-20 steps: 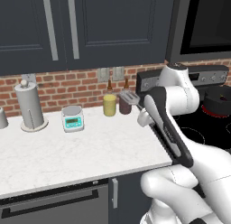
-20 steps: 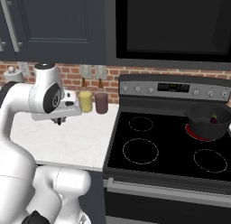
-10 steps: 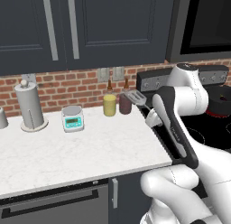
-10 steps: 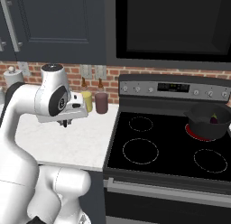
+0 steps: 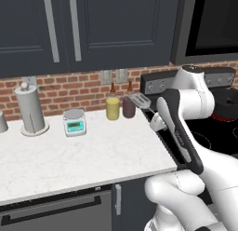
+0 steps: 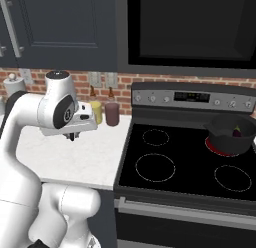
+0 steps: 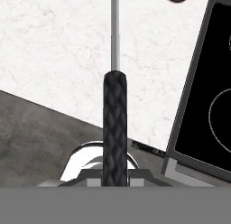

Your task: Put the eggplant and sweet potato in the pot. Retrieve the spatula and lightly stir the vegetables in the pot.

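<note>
Left base view: the arm rises from the lower right and bends over the counter's (image 5: 93,151) right end, beside the stove (image 5: 209,132). The gripper (image 5: 157,123) is closed on the spatula's (image 5: 141,101) handle, and the slotted head pokes up just right of the maroon jar (image 5: 128,107). Half a second ago the head was nearer the yellow jar (image 5: 112,108); the arm has swung toward the stove since. One paper towel holder (image 5: 31,110), one kitchen scale (image 5: 75,122) and two jars stand along the brick wall.

Right base view: the arm arches from the lower left, its hand level above the counter's edge; the fingers are hidden under the wrist. One pot (image 6: 229,136) sits on the glowing rear right burner, well apart from the hand, with a dark purple eggplant (image 6: 237,132) showing inside. Four burner rings are marked.

Hand view: the jaws clamp the black textured handle (image 7: 115,128), and the thin silver shaft runs straight away over the white counter.
</note>
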You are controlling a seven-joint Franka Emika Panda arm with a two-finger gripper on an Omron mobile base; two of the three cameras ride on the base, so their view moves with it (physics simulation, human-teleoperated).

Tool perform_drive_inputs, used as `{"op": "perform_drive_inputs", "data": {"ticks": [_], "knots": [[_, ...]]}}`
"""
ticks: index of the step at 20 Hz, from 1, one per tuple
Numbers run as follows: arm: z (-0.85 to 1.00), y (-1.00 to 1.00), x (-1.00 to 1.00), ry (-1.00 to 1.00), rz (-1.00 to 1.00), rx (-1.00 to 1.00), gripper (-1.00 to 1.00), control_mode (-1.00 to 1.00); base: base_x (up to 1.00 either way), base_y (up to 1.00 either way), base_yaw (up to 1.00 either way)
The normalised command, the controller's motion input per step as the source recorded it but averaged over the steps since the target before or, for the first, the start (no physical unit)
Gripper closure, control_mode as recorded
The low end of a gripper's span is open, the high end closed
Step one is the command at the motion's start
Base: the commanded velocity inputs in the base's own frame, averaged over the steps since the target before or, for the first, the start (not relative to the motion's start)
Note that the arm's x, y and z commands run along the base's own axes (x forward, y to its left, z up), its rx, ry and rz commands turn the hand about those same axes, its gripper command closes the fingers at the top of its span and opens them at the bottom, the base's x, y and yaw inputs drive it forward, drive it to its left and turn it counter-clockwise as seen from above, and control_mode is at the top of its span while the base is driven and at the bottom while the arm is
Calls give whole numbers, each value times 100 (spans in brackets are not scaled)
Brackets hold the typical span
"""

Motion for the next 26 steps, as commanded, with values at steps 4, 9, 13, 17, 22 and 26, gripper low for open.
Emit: {"op": "perform_drive_inputs", "data": {"ticks": [4, 9, 13, 17, 22, 26], "knots": [[0, 0, 0, 0, 0, 0, 100, 100, 34, -47, 0], [0, 0, 0, 0, 0, 0, 100, 100, 35, -67, 0], [0, 0, 0, 0, 0, 0, 100, 100, 33, -77, 0], [0, 0, 0, 0, 0, 0, 100, 100, 23, -90, 0], [0, 0, 0, 0, 0, 0, 100, 100, 21, -94, 0], [0, 0, 0, 0, 0, 0, 100, 100, 25, -94, 0]]}}
